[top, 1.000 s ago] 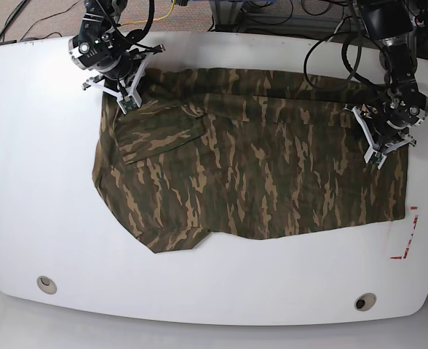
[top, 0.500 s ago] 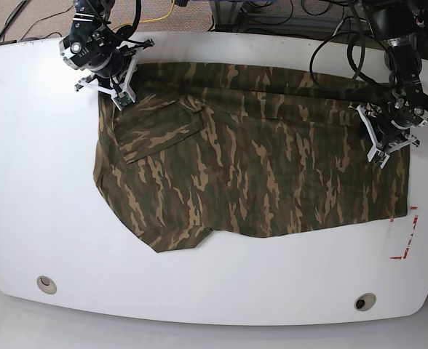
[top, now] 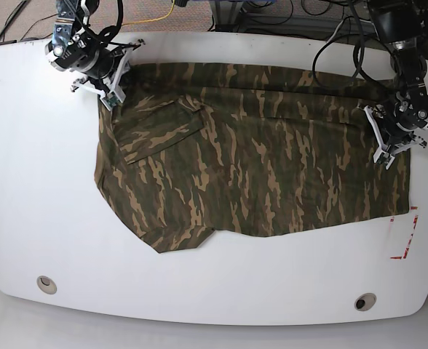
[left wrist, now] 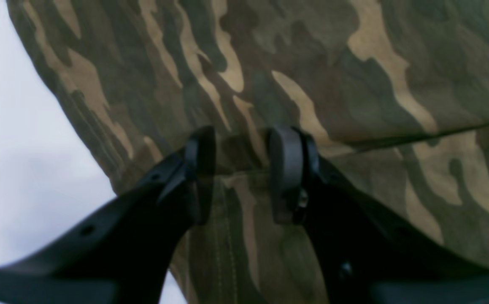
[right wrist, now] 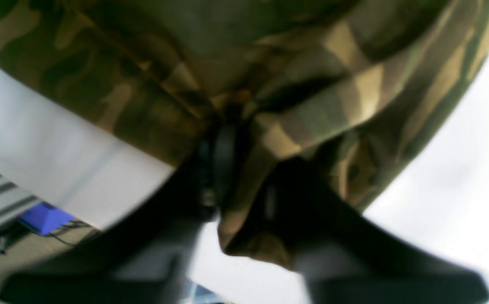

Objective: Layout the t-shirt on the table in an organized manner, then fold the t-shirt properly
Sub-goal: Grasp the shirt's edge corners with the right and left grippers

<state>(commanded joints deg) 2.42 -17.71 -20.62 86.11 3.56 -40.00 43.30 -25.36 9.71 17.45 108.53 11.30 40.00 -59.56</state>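
Base view, left to right: the right gripper (top: pixel 106 97) pinches the t-shirt (top: pixel 250 153) at its far-left corner, cloth bunched between closed fingers. The shirt lies spread across the white table (top: pixel 39 189). On the shirt's right edge, the left gripper (top: pixel 385 153) straddles a fabric ridge, fingers (left wrist: pixel 285 169) parted.

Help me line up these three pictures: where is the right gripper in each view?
Base: right gripper at upper left, on the t-shirt corner.
Right wrist: bottom centre, fingers pinching camouflage fabric.
Left wrist: not in it.
Shared landmark: the white table beside the shirt's edge.
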